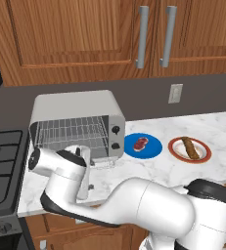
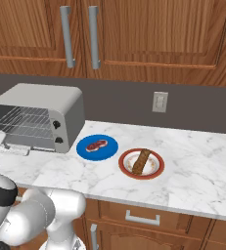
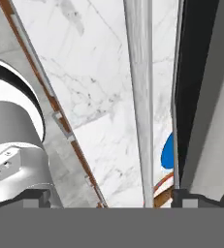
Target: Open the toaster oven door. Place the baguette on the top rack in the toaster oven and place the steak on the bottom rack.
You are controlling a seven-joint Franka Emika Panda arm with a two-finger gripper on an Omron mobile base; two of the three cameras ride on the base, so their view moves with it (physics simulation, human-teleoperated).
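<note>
Standing at the far left of the white marble counter (image 1: 183, 171) is the light grey rounded toaster oven (image 1: 75, 110), two black knobs on its right front panel, cavity exposed so the silver wire racks show inside. The upper wire grid, i.e. the top rack (image 1: 75, 128), sits above the lower wire grid, the bottom rack (image 1: 70, 142); both look bare. The grey-framed door w/ dark glass window (image 3: 200, 97) is swung down in front of the oven (in the hand view its dark pane and pale bar handle (image 3: 140, 97) run the length of the shot, right by the camera).

The white arm's hand and two-finger gripper (image 1: 85, 166) hang at the near edge of the oven front, by the lowered door. The jaws are spread, and they don't have hold of the handle.

Right of the oven, on a round blue plate (image 2: 97, 147), lies the small red steak w/ whitish marbling (image 2: 96, 144). Further right, just beside it, a red-rimmed white plate (image 2: 141, 163) carries the small brown baguette (image 2: 142, 161), lying across it. Brown wood cabinets (image 2: 148, 34) hang above.
</note>
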